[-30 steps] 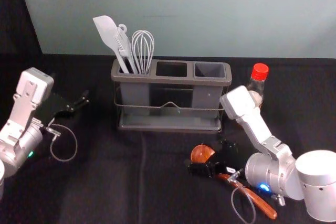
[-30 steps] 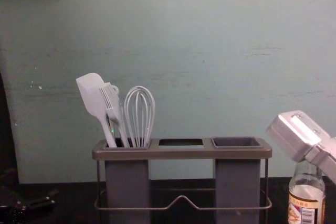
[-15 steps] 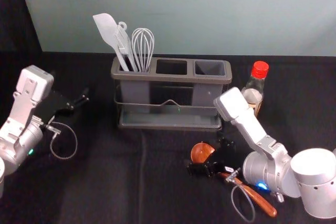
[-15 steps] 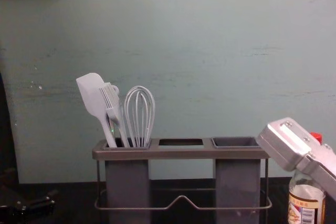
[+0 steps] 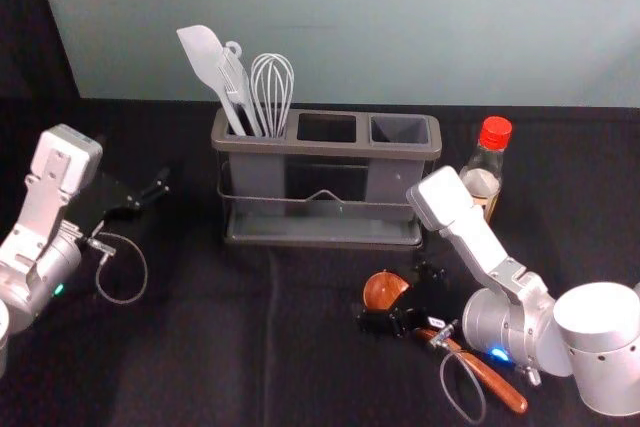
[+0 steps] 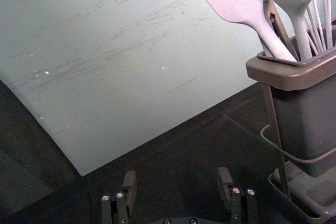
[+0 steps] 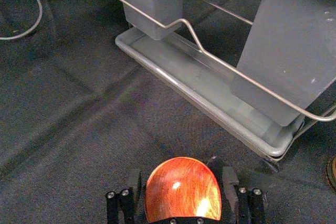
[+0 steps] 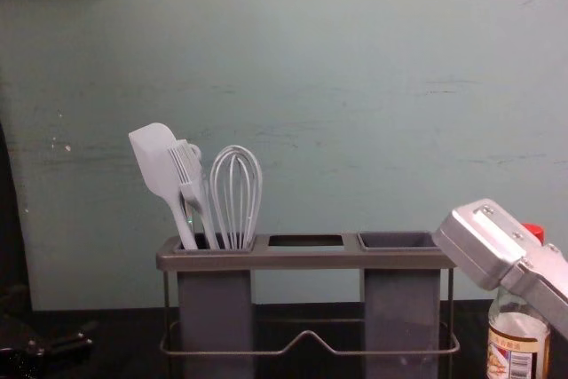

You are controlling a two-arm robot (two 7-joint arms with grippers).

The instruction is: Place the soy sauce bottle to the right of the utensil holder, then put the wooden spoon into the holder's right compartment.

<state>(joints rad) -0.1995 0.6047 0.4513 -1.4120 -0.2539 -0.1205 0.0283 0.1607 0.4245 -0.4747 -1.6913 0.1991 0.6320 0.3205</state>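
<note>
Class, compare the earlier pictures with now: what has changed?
The right arm's raised end has shifted slightly left and dipped, baring more of the soy sauce bottle in the head view. The wooden spoon, utensil holder and left arm look unmoved.

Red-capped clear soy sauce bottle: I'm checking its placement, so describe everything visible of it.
The bottle looks like glass: red cap, clear shoulders, label with a yellow band and barcode. It stands upright on black cloth, right of and apart from the grey utensil holder. The silver right arm partly hides it in the chest view. Nothing grips it.
</note>
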